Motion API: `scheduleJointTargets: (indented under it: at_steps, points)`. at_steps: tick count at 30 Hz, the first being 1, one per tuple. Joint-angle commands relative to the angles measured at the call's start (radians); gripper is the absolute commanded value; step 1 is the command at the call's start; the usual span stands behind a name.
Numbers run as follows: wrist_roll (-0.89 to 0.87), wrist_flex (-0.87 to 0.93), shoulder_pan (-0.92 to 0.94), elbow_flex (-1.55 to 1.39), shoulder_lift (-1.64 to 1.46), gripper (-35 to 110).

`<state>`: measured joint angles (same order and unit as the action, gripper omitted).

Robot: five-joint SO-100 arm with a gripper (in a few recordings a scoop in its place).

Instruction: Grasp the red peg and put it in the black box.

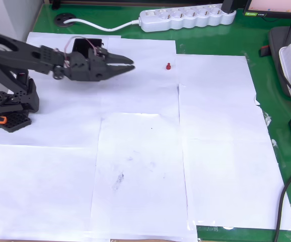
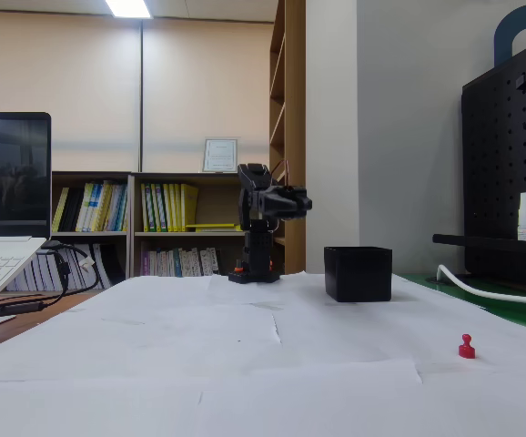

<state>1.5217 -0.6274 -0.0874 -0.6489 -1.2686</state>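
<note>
Red peg: tiny, bright red, stands upright on white paper with its rounded head up and a wider foot, alone near the paper's edge, close to the green table strip. Black box: small, square, matte black, tall thin walls, open top, sits upright on the paper, well apart from the peg. In the overhead view the box is mostly hidden under the arm; only a dark corner shows.

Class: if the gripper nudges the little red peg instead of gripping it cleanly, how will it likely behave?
The red peg stands upright on smooth paper, so it probably tips easily. It looks tiny beside the gripper, so likely very light and apt to skid or roll away.
</note>
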Motion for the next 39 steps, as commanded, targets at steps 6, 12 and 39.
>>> scheduleJointTargets:
  at_steps: [6,12,39]
  points:
    - [0.055,-0.273,-0.031,-0.135,-0.319,0]
    - [0.061,-0.417,-0.083,-0.230,-0.565,3]
    - [0.095,-0.184,-0.219,-1.043,-1.207,50]
